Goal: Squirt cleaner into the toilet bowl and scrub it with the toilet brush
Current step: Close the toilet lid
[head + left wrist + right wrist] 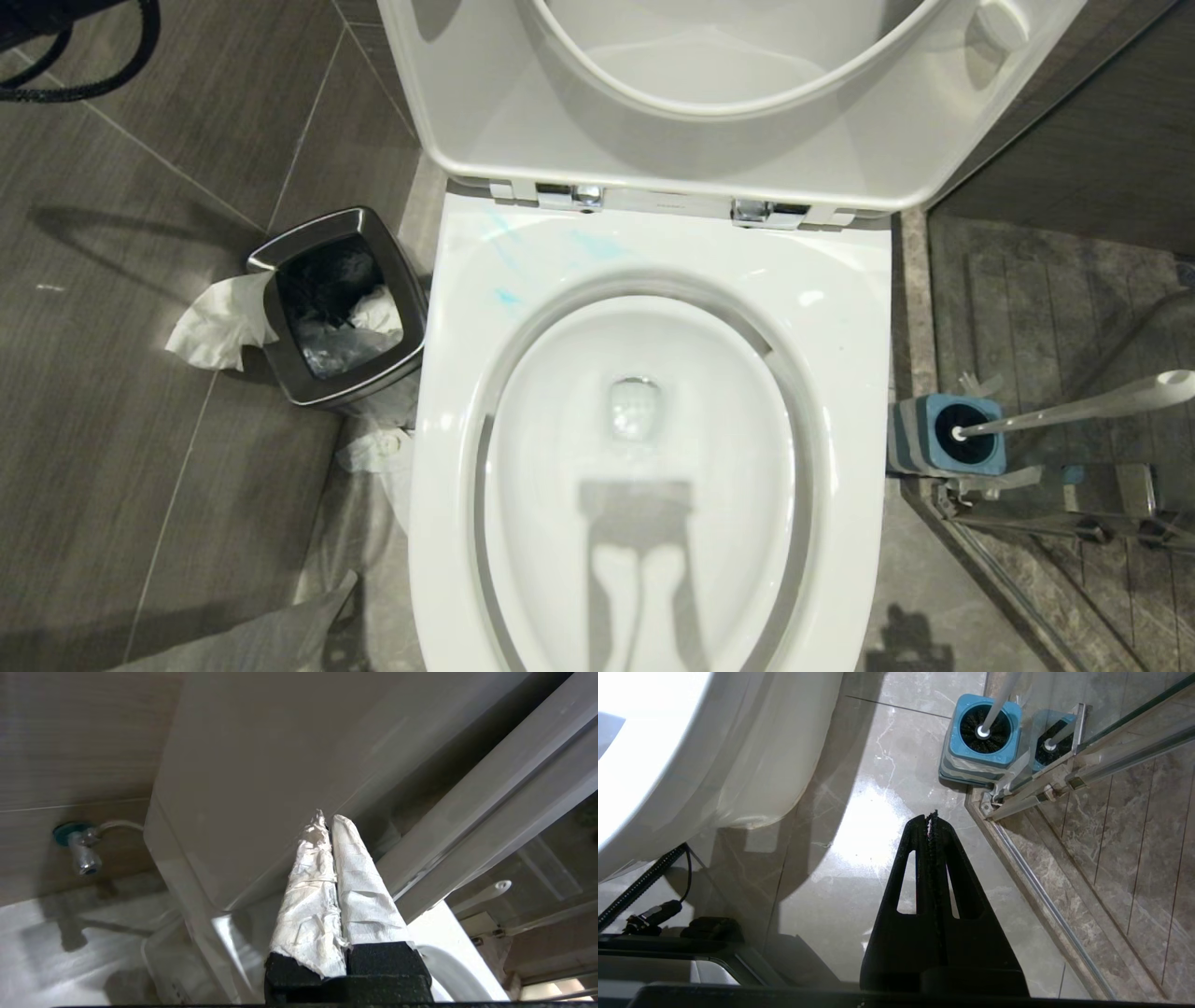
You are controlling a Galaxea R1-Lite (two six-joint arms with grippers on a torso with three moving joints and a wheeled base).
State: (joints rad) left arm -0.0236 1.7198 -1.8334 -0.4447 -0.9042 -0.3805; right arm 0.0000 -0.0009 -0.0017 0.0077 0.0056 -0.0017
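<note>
The white toilet bowl [840, 373] fills the middle of the head view, with its seat and lid [653, 140] raised. Pale blue smears of cleaner [509, 297] lie on the back left of the rim. The toilet brush [1074, 411] stands to the bowl's right, its black head down in a blue holder [929, 411]. Neither gripper shows in the head view. My left gripper [328, 819] has paper-wrapped fingers, is shut on nothing and points up past the bowl's rim [448, 933]. My right gripper [930, 817] is shut and empty above the floor, short of the brush [985, 728].
A steel waste bin [392, 271] with crumpled tissue [219, 322] spilling out stands left of the bowl. A shower door rail [1074, 523] runs close behind the brush holder. A water valve [84, 851] sits on the wall beside the toilet.
</note>
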